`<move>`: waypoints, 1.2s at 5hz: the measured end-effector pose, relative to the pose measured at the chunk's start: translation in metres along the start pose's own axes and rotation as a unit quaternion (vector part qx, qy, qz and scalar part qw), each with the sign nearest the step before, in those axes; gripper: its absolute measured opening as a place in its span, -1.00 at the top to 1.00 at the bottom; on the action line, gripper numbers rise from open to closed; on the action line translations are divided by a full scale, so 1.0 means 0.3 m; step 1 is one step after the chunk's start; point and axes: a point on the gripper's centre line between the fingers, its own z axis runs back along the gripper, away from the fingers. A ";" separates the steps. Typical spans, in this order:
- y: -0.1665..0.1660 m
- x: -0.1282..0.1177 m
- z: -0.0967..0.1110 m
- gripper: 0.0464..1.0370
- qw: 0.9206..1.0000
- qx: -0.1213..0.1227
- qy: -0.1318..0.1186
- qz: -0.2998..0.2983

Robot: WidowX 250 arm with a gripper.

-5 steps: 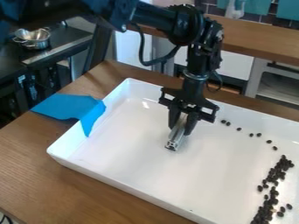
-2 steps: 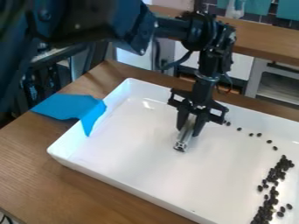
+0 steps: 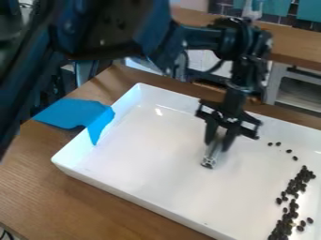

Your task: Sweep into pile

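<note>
The claw (image 3: 218, 145) pinches a metallic tool (image 3: 212, 153) over the white tray (image 3: 144, 159), its long axis steep, free end pointing downward. Dark beans (image 3: 291, 204) stretch in a band toward the near edge.

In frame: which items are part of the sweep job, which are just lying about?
Job:
- gripper
- metal tool held in it
- dark beans
- white tray

Lying about:
- blue tape on tray's left side and table
</note>
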 end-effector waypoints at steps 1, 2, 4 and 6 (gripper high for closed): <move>-0.093 -0.025 0.002 0.34 1.000 0.004 0.001 -0.020; -0.141 -0.037 0.004 0.34 1.000 0.004 0.001 -0.029; -0.305 -0.081 0.015 0.34 0.998 -0.002 0.005 -0.061; -0.340 -0.092 0.017 0.34 0.997 -0.001 0.000 -0.071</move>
